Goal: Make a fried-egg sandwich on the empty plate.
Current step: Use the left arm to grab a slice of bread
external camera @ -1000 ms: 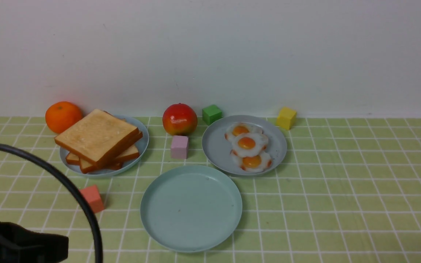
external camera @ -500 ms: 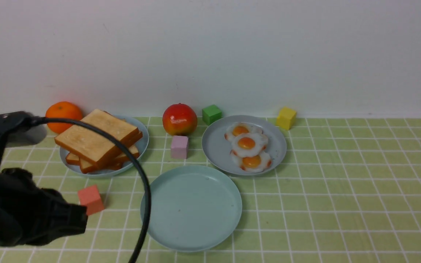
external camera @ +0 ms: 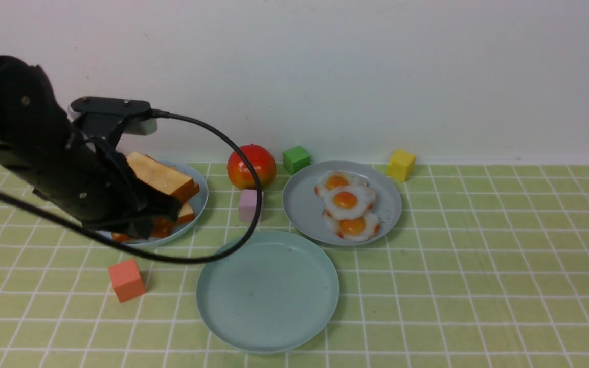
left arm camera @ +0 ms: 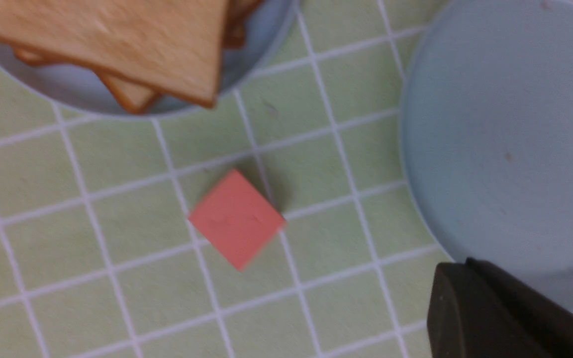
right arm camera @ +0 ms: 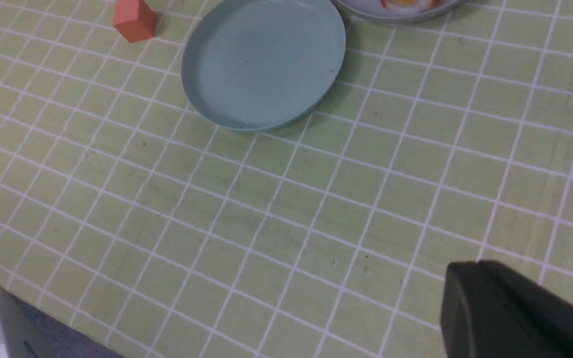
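The empty mint-green plate (external camera: 267, 291) lies at the front centre, bare; it also shows in the left wrist view (left arm camera: 505, 139) and the right wrist view (right arm camera: 264, 59). A stack of toast slices (external camera: 164, 179) sits on a blue-grey plate (external camera: 200, 204) at the back left. Three fried eggs (external camera: 345, 200) lie on another blue-grey plate (external camera: 304, 209). My left gripper (external camera: 164, 212) hangs over the cloth in front of the toast plate (left arm camera: 117, 40), jaws together and empty (left arm camera: 445, 283). My right gripper (right arm camera: 458, 283) is shut and empty over bare cloth, out of the front view.
A salmon cube (external camera: 127, 279) stands left of the empty plate. An apple (external camera: 251, 166), pink cube (external camera: 250, 205), green cube (external camera: 296, 159) and yellow cube (external camera: 401, 164) stand near the back. The left arm's cable (external camera: 243, 153) loops over the pink cube.
My left arm moved in from the bottom left corner and swung forward toward the toast plate, now hiding the orange and part of the toast. Nothing on the table moved.
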Robot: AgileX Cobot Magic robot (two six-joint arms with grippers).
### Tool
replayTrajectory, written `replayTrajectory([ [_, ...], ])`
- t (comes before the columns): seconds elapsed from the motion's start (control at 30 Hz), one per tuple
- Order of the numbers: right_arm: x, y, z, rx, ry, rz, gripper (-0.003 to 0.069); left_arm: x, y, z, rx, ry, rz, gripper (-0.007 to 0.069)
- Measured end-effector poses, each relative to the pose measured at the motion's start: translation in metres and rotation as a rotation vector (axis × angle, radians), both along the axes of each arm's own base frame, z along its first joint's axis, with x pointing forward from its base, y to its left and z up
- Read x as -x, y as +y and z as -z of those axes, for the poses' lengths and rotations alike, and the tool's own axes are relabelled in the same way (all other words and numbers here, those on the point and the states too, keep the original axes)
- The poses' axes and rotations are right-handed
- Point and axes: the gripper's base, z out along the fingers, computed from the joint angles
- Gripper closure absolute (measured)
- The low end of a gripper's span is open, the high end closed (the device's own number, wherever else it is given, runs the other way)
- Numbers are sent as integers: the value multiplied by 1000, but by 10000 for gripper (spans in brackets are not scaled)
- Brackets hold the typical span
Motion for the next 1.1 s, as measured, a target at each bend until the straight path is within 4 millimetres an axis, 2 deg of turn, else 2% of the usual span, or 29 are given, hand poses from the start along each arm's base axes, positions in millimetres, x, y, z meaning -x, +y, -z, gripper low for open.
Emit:
replayTrajectory([
  [0.13,0,-1,1,16,2,-2,652,-27,3,4,-54,-16,3,637],
  [0.2,1,-1,1,21,-2,-2,650,-44,3,5,-113,-34,34,606],
  [0.33,3,-2,0,19,-12,-2,648,-60,2,12,-191,-51,126,461],
  [0.37,3,-2,0,20,-13,-2,648,-61,2,13,-193,-51,131,452],
  [0.4,3,-2,0,21,-13,-1,648,-64,2,19,-216,-53,168,375],
  [0.5,3,-2,0,23,-13,-1,645,-69,1,30,-243,-45,216,256],
  [0.63,3,-2,0,23,-13,-1,645,-79,0,46,-275,-64,252,165],
  [0.77,3,-2,0,23,-13,-1,642,-88,1,58,-320,-86,278,157],
  [0.97,3,-2,0,23,-13,-1,637,-92,1,72,-342,-66,295,211],
  [1.03,3,-2,0,23,-13,-1,635,-92,1,71,-346,-68,296,262],
  [1.1,3,-2,0,23,-13,-1,634,-92,2,71,-351,-70,298,355],
])
